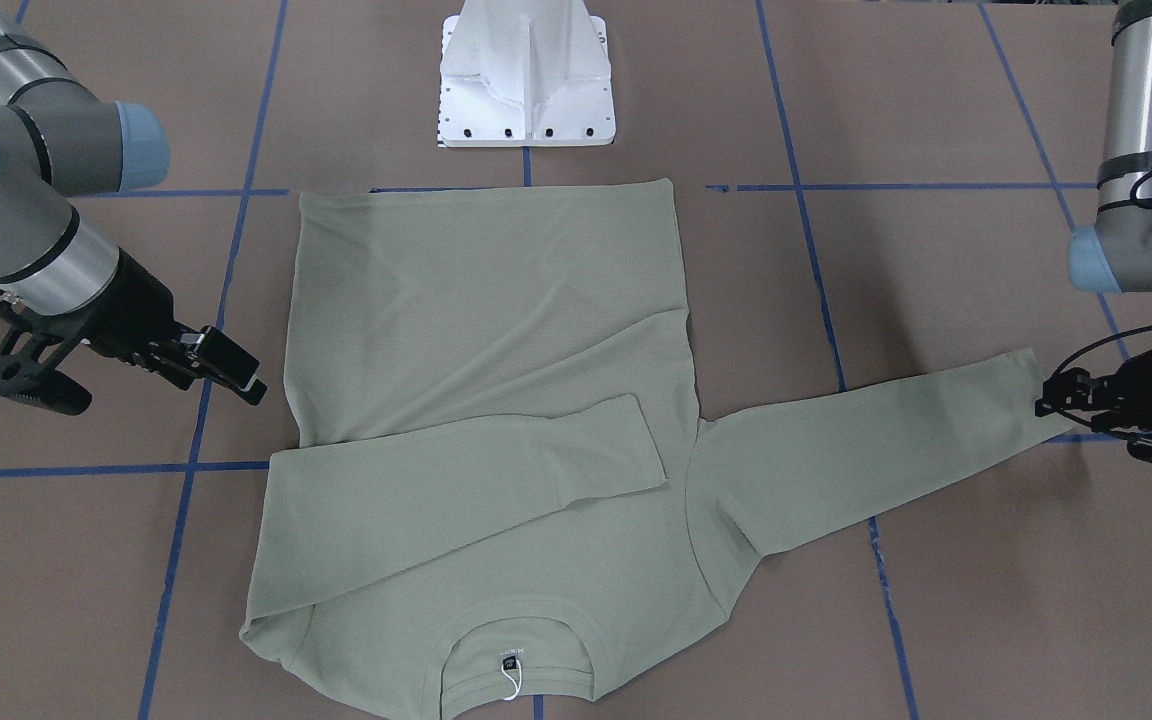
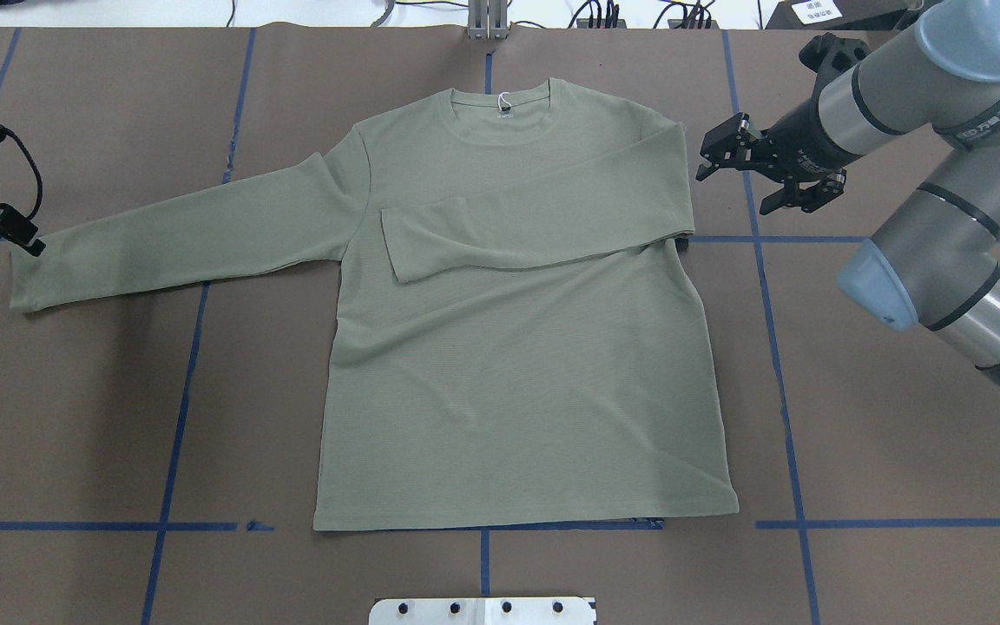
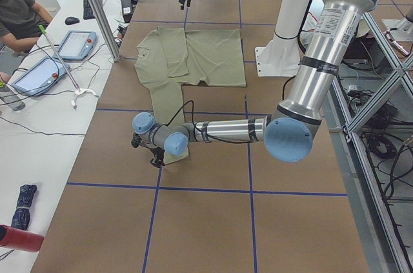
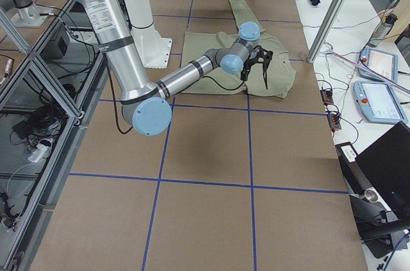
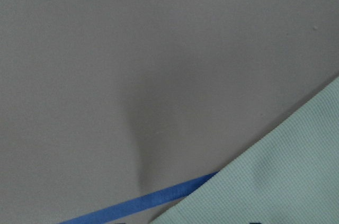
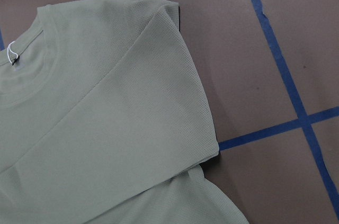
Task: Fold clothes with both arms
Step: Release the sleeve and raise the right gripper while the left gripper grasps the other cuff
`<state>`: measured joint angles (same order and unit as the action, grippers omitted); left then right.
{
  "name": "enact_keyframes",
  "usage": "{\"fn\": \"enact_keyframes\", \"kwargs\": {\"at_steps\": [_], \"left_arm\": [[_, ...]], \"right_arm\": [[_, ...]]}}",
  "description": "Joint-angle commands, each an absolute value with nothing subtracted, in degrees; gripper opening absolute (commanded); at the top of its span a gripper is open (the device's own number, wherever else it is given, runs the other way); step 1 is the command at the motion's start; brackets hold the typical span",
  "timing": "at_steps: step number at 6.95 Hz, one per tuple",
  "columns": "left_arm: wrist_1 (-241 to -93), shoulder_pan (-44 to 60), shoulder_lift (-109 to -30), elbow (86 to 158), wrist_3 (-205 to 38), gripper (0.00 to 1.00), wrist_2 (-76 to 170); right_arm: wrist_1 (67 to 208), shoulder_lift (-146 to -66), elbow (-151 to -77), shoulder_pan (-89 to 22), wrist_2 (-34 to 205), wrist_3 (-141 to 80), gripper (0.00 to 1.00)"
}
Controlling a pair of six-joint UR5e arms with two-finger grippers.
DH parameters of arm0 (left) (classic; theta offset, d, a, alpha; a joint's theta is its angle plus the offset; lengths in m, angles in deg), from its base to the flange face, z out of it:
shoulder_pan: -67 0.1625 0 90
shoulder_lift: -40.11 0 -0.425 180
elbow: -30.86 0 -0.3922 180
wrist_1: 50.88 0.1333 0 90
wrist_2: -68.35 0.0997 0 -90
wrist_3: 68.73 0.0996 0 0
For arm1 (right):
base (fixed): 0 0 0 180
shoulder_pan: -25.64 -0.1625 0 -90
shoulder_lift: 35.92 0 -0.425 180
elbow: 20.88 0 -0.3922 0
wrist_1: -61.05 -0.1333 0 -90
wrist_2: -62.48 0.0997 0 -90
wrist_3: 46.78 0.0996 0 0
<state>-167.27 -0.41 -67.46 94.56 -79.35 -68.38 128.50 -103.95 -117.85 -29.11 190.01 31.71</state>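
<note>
So the shirt (image 2: 517,347) lies flat on the table (image 2: 856,391), collar away from the robot, with one sleeve (image 2: 535,221) folded over the chest. The other sleeve (image 1: 866,450) stretches straight out, its long axis running from the body right to the left gripper (image 1: 1046,398), whose tips sit at the cuff (image 1: 1021,385). Those jaws are apart, not pinched. That arm is clearly the nearer one for the next fold, I'd guess. The right gripper (image 2: 730,165) hangs just off the opposite shoulder, jaws spread and holding nothing. Nothing blocks the path inward from the left jaws; only the outstretched sleeve lies there.
</note>
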Motion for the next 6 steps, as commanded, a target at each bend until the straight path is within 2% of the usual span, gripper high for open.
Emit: {"fn": "enact_keyframes", "kwargs": {"at_steps": [1, 2, 3, 4, 6], "left_arm": [[-167.2, 0.6, -67.6, 94.1, -79.4, 0.78, -68.3], [-167.2, 0.7, -67.6, 94.1, -79.4, 0.77, -68.3], [-167.2, 0.8, -67.6, 93.7, -79.4, 0.7, -68.3], [-167.2, 0.8, -67.7, 93.5, -79.4, 0.56, -68.3], [-167.3, 0.7, -67.9, 94.4, -83.3, 0.14, -68.6]], "right_arm": [[128.5, -104.1, -118.2, -29.1, 190.0, 31.7, 1.0], [128.5, -104.1, -118.2, -29.1, 190.0, 31.7, 1.0], [128.5, -104.1, -118.3, -29.1, 190.0, 31.7, 1.0], [128.5, -104.2, -118.7, -29.2, 190.0, 31.7, 1.0], [128.5, -105.6, -120.1, -29.0, 190.0, 31.8, 1.0]]}}
